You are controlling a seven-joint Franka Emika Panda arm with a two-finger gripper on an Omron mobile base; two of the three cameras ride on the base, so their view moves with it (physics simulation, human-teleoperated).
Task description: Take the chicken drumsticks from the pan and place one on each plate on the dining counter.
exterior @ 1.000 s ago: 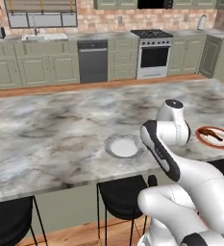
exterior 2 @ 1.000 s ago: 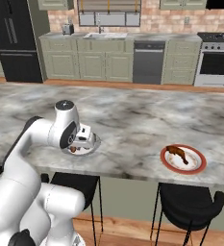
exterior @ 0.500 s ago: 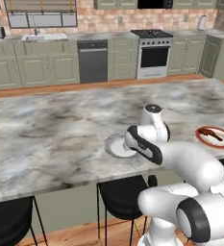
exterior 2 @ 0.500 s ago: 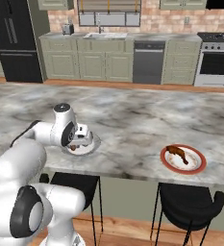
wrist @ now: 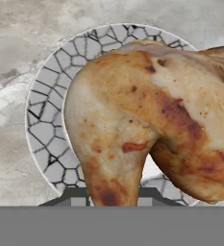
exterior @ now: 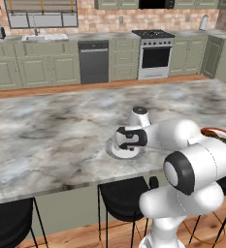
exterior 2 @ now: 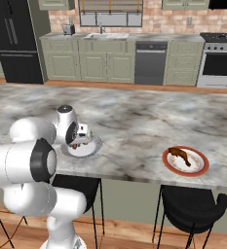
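Note:
My gripper point(exterior: 129, 144) point(exterior 2: 80, 142) point(wrist: 112, 197) is shut on the plump pale tan-brown chicken drumstick point(wrist: 132, 110), just above the grey-white-rimmed plate point(wrist: 46, 96) point(exterior: 115, 151) point(exterior 2: 88, 150). That plate lies near the front edge of the marbled dining counter point(exterior: 46, 131) point(exterior 2: 134, 121). In the hand view the drumstick hangs between the finger tips and covers most of the plate. The darker drumstick point(exterior 2: 178, 154) lies on the red-rimmed plate point(exterior 2: 198, 168) further right; the arm hides most of that plate point(exterior: 216, 131) in the left base view. The pan is out of view.
Black bar stools point(exterior: 124, 198) point(exterior 2: 193, 204) stand under the counter's front edge. Across the wooden floor runs a wall of sage-green cabinets with a stove point(exterior: 155, 51) point(exterior 2: 219, 58), a dishwasher point(exterior: 93, 60) and a sink point(exterior 2: 107, 35).
The arm has bent down and swung toward the grey-white-rimmed plate, carrying the drumstick lower over it. The grip has not changed.

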